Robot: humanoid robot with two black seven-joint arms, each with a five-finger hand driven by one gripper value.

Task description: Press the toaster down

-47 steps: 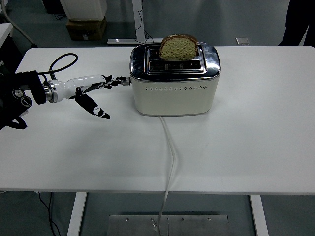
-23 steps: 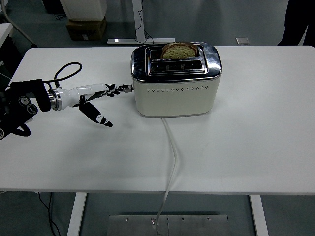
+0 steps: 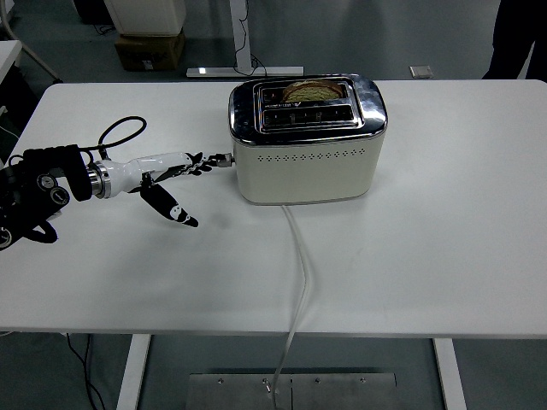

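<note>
Fingertips of the left hand (image 3: 175, 171) rest on the lever (image 3: 226, 158) at the left end of the toaster (image 3: 308, 141); fingers extended, thumb hanging down, gripping nothing. Bread slice (image 3: 311, 89) sits low in the far slot. Pressing looks almost finished; next, push until it latches.
</note>
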